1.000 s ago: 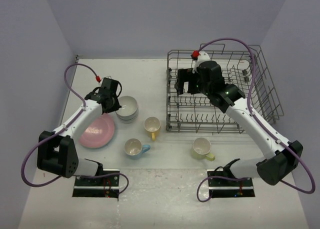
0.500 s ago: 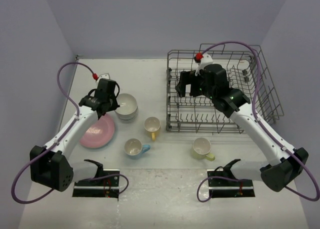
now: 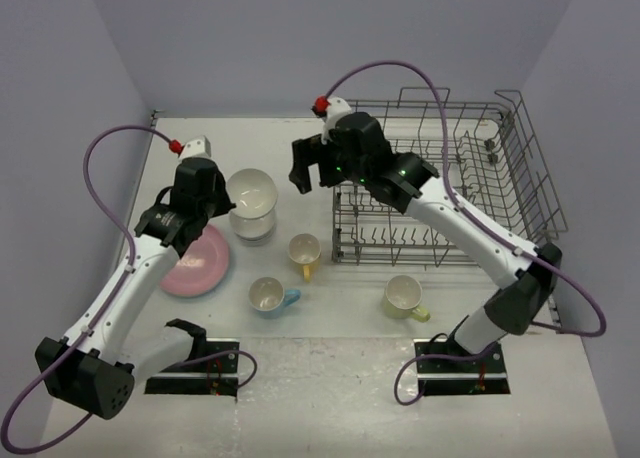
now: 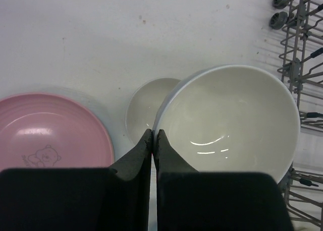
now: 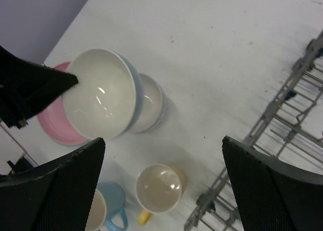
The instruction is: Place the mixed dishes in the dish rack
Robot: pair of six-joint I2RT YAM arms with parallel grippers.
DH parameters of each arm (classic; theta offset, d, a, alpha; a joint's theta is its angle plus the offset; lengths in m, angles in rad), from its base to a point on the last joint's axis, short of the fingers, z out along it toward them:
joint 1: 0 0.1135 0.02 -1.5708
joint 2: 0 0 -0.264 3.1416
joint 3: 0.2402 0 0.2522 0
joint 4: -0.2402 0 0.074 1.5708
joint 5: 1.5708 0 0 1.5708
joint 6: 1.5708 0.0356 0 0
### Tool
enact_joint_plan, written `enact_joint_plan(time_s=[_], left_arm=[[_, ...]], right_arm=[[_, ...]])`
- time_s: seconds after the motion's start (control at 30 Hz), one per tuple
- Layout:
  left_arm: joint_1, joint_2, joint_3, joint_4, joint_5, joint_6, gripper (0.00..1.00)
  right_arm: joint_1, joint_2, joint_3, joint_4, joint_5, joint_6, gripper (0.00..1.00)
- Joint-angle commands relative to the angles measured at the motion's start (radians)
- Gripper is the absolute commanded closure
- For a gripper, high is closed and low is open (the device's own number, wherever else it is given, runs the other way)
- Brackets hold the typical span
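Observation:
My left gripper (image 4: 152, 132) is shut on the near rim of a white bowl (image 4: 232, 115) and holds it above the other stacked bowls (image 4: 146, 107). From above, the raised bowl (image 3: 251, 190) hangs over the stack (image 3: 254, 228), with the left gripper (image 3: 226, 196) at its left edge. The pink plate (image 3: 190, 268) lies to the left. My right gripper (image 3: 315, 166) is open and empty, above the table left of the dish rack (image 3: 400, 260). Below it stand a yellow mug (image 5: 160, 188) and a light blue mug (image 5: 108, 211).
A pale yellow-green mug (image 3: 404, 294) stands in front of the rack. The rack's left edge (image 4: 303, 64) is close to the right of the held bowl. Purple walls enclose the table on three sides.
My left gripper has risen with one bowl off the stack. The right arm has swung left out of the rack to above the table near the bowls.

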State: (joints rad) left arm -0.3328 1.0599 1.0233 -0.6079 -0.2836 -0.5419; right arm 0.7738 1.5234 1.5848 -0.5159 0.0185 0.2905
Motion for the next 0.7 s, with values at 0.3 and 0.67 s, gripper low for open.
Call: enact_joint_plan(time_s=[0.3, 0.67], left_arm=[[-0.049, -0.011, 0.106, 0.143, -0.058, -0.099, 1.00], [-0.068, 0.055, 0.184, 0.089, -0.094, -0.063, 1.00]], right_arm=[[0.143, 0.297, 0.359, -0.168, 0.239, 0.061, 0.04], [0.154, 0.222, 0.262, -0.041, 0.178, -0.181, 0.01]])
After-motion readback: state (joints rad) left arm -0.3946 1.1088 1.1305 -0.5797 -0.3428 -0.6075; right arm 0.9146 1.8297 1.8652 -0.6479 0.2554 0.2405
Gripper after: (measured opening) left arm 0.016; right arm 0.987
